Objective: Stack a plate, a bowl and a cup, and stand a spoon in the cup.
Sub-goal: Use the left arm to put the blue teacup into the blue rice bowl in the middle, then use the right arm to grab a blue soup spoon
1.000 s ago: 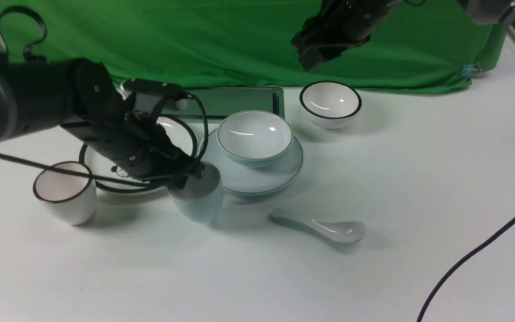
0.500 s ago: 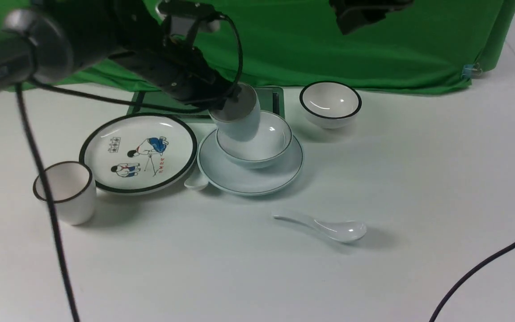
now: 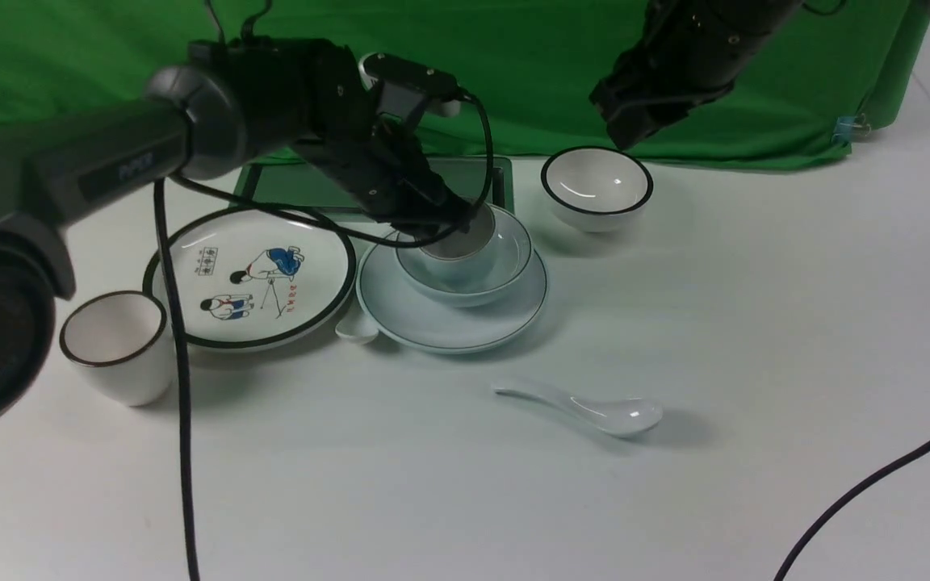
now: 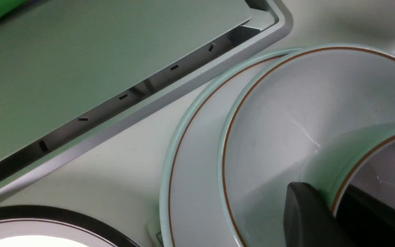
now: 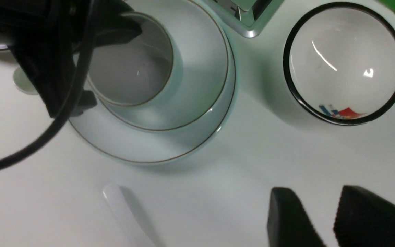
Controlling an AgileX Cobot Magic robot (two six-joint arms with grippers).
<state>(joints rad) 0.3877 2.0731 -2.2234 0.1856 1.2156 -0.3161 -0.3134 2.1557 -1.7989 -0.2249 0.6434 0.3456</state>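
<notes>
Lowered since half a second ago, now sitting inside pale blue-green bowl (image 3: 515, 252) on matching plate (image 3: 449, 329): pale blue cup (image 3: 460, 257). Pinching its 10 o'clock wall, one finger inside, one outside, keeping it upright: left gripper (image 3: 450, 228). Hovering empty, jaws apart, toward 1 o'clock: right gripper (image 5: 315, 192). Lying at 5 o'clock of the plate, awaiting pickup: white soup spoon (image 3: 588, 410).
</notes>
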